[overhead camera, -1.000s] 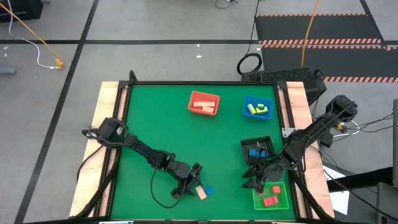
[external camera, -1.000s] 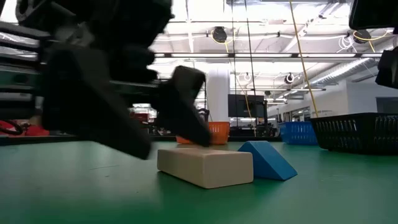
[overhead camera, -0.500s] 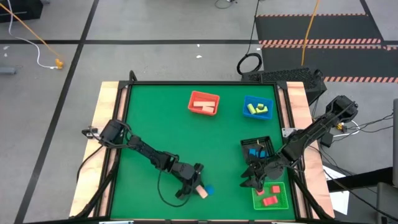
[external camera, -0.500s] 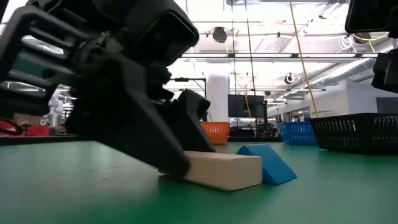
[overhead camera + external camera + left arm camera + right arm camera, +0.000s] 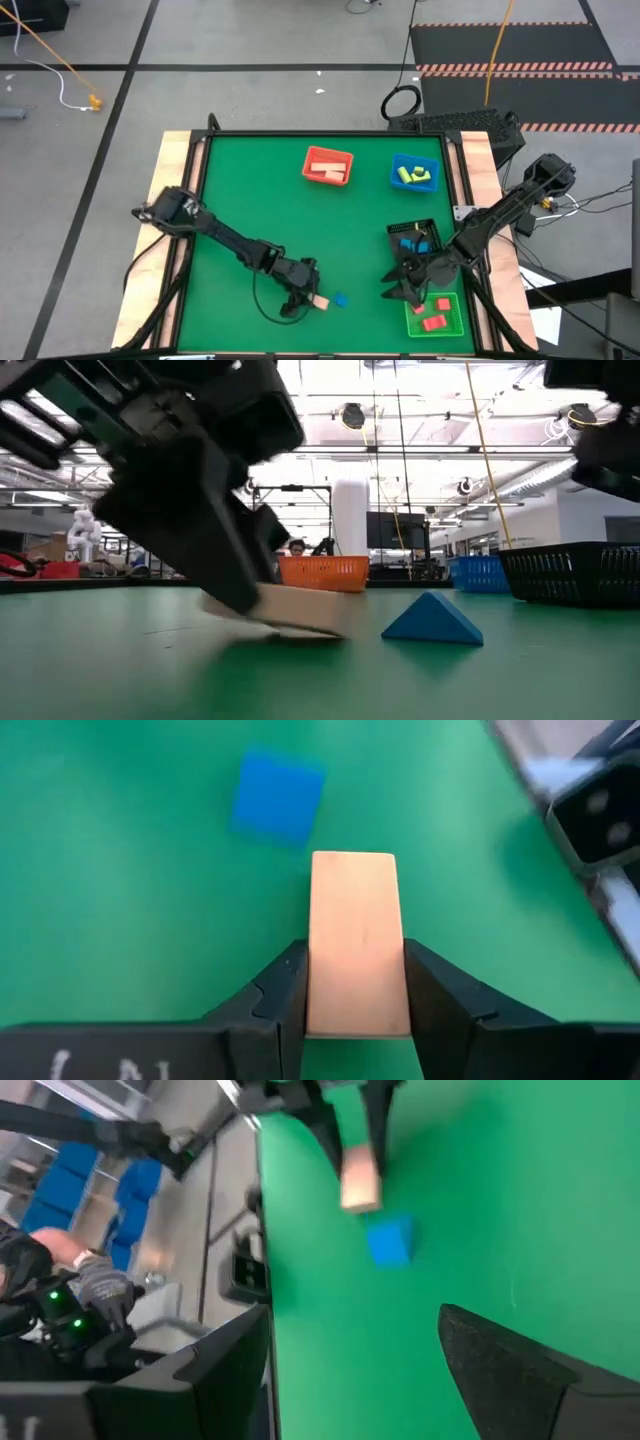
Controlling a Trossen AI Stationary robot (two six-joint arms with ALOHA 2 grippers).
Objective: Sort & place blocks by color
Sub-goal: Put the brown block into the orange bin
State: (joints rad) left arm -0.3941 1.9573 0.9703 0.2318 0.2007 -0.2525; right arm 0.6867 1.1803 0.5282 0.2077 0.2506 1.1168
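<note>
L gripper (image 5: 356,992) had both fingers clamped on the sides of the pale wood bar (image 5: 355,942), near the front edge of the green table (image 5: 260,190). In the low view the bar (image 5: 290,610) sat tilted, one end looking just off the mat w/ a shadow under it, so I'd judge the lift was only starting. The blue wedge (image 5: 340,299) lay just beside it, apart from the bar, not touching.

R gripper (image 5: 400,288) hung w/ fingers spread wide, nothing between them, between the black tray (image 5: 432,232) and the green tray (image 5: 456,318), waiting.

Elsewhere: red tray (image 5: 312,156) held pale/pink pieces, blue tray (image 5: 396,170) held yellow-green ones, green tray held red ones, black tray held blue ones (so tray colour didn't match block colour here; I can't tell the sorting rule for sure).

To do this step well, in my judgement:
- keep the squeeze square on the bar's long sides; grip was near one end, so the far end could droop or pivot
- lift straight up before any sideways travel, so the bar clears the wedge and doesn't nudge it
- carry level and slowly toward the red tray, where similar pale pieces lay
- lower inside the rim before releasing, not above it.
</note>
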